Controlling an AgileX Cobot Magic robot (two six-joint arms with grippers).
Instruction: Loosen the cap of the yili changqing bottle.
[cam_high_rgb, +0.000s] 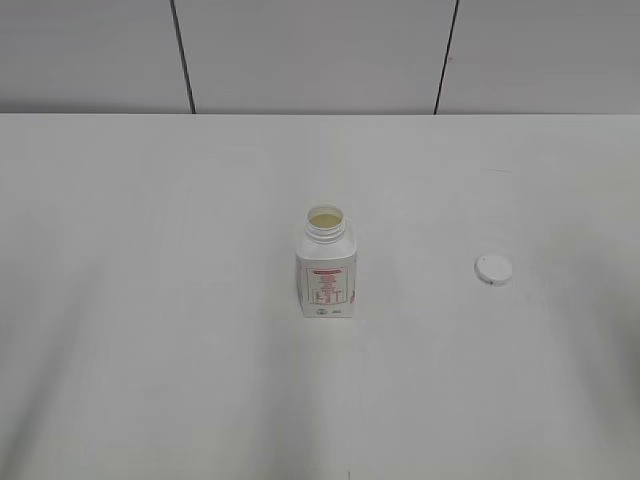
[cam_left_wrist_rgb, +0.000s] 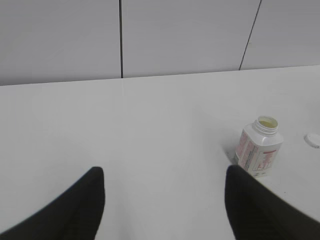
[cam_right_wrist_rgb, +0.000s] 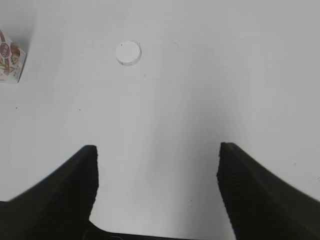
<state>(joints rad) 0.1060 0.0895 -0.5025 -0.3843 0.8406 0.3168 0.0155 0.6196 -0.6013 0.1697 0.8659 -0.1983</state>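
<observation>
Upright open bottle (cam_high_rgb: 326, 272), cap (cam_high_rgb: 493, 268) well apart

Label print on the yili changqing bottle (cam_high_rgb: 326, 283) too small to read; bottle cropped in right wrist view.

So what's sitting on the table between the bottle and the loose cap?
Nothing: in the exterior view, only bare white table lies between the open bottle and the cap.

White bottle (cam_high_rgb: 326, 270) with red print; white cap (cam_high_rgb: 493, 268).
</observation>
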